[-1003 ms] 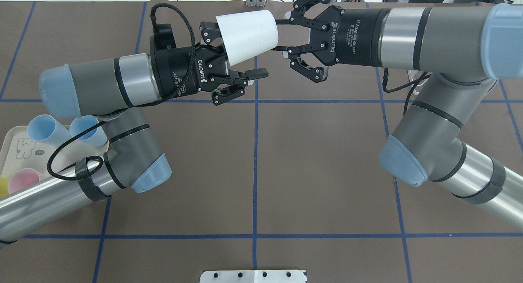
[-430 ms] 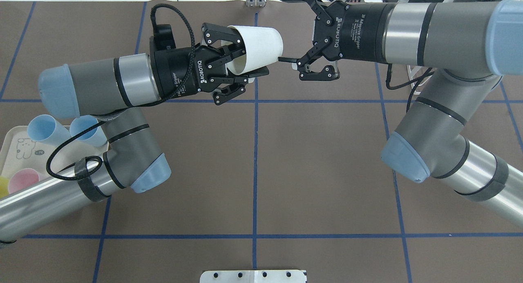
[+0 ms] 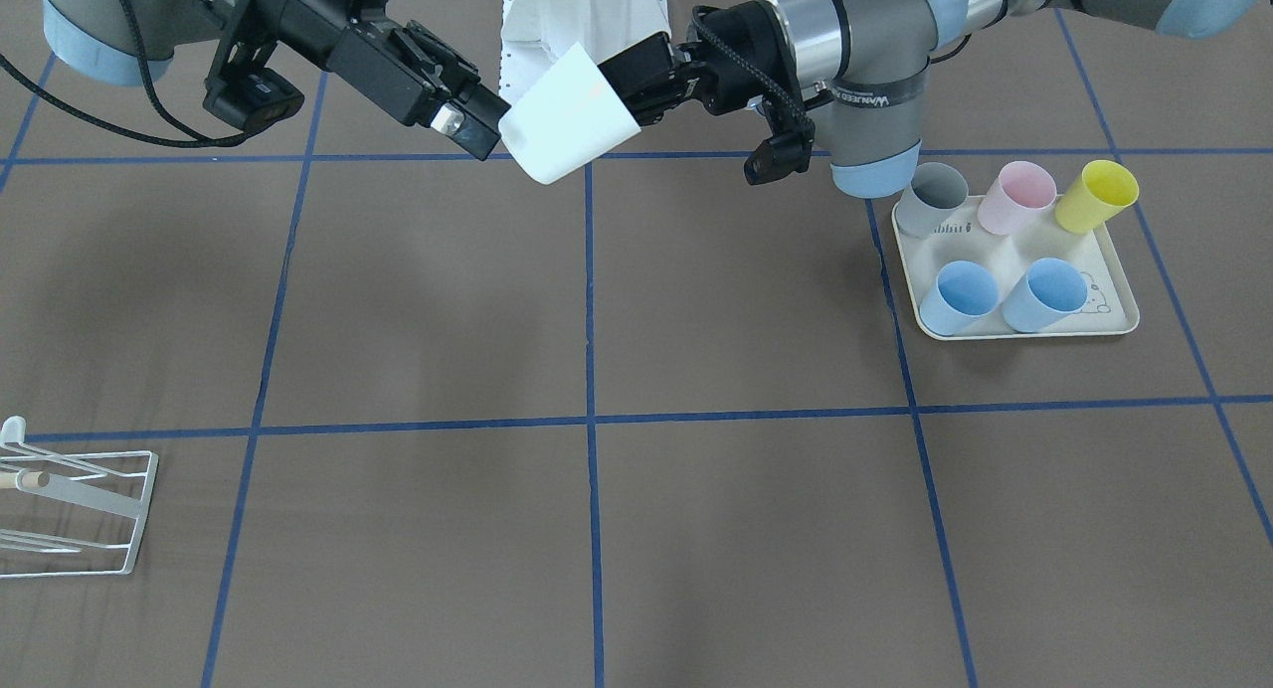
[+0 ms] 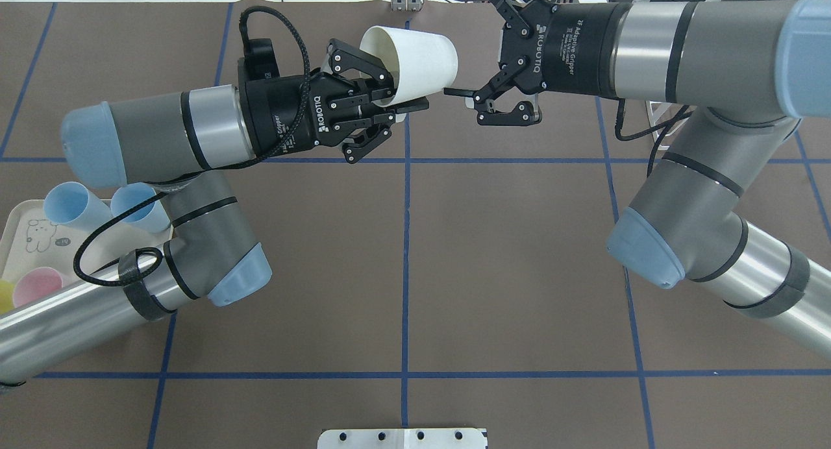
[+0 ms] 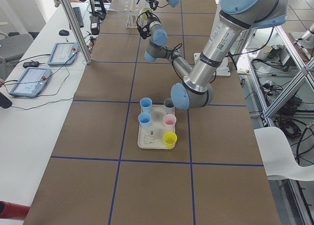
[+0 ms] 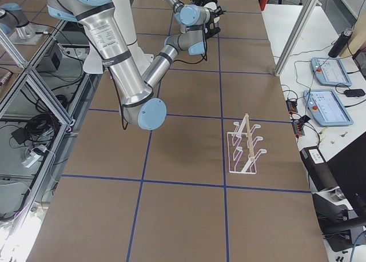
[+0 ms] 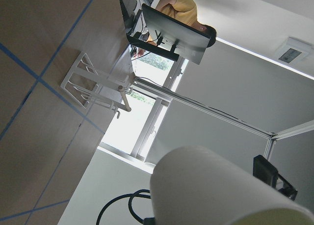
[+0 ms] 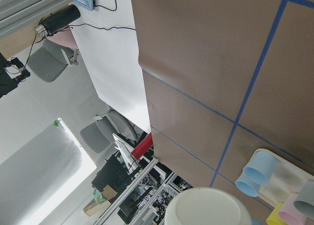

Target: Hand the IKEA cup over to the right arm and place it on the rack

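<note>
A cream tray (image 3: 1122, 300) is seen at 3 o'clock on the brown table cover (image 3: 756, 300), which is divided into squares by blue tape lines (image 3: 589, 320). Five cups are stood on the tray: a grey cup (image 3: 933, 199) at 11 o'clock, a pink cup (image 3: 1016, 198) at 12, a yellow cup (image 3: 1096, 196) at 1, and two blue cups (image 3: 959, 297) (image 3: 1045, 294) at 7 and 5.

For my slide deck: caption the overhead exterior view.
Mid-air handover: left gripper holds the white cup, open right gripper at its base.
</note>
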Controlling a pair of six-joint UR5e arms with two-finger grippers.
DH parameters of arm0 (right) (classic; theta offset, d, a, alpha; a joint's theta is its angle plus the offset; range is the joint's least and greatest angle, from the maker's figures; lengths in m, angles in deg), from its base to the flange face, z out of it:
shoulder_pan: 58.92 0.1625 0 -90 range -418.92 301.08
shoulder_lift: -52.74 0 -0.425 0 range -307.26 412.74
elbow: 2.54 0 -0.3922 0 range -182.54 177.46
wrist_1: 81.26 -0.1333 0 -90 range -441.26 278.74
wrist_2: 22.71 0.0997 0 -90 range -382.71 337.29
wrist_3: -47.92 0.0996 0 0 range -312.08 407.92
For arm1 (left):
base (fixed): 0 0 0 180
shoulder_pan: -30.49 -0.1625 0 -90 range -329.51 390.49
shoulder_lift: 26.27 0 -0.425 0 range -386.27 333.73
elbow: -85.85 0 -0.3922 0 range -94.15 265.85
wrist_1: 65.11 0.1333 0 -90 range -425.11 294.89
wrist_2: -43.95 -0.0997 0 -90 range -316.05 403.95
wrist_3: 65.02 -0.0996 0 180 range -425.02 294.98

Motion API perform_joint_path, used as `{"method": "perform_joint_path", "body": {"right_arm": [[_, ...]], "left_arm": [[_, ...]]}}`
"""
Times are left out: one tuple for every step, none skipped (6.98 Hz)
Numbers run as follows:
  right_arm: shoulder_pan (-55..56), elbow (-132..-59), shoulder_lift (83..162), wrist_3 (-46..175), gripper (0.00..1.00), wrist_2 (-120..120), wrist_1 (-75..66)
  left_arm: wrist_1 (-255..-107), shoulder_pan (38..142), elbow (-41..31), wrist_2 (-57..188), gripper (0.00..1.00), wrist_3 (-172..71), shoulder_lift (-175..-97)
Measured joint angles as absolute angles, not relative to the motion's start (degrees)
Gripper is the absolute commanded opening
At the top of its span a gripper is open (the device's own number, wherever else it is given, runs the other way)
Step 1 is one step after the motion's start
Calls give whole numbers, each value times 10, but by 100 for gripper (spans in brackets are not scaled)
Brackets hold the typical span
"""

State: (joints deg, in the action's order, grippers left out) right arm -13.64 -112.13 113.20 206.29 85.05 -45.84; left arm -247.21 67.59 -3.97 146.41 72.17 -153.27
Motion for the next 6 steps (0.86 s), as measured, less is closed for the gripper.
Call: {"method": "perform_joint_path", "body": {"right_arm": [[-136,-1121,1132,2062,99,850,-458],[-135,-1122,1132,2060,99,851,-458],[-136,-1122,1132,2057,99,851,-458],[-136,-1123,1132,2055,99,853,-458],[-136,-1124,1131,2051,99,855,-458],[-137,-1124,1132,2045,99,857,-458]], "left_arm": [[-2472,676,-40,1464,0,722,-1532],[-2473,676,-40,1464,0,721,-1532],[-2472,675,-39,1464,0,721,-1532],[-2472,675,-39,1465,0,721,-1532],[-2471,675,-38,1466,0,720,-1533],[-2471,675,-37,1470,0,720,-1534]]}}
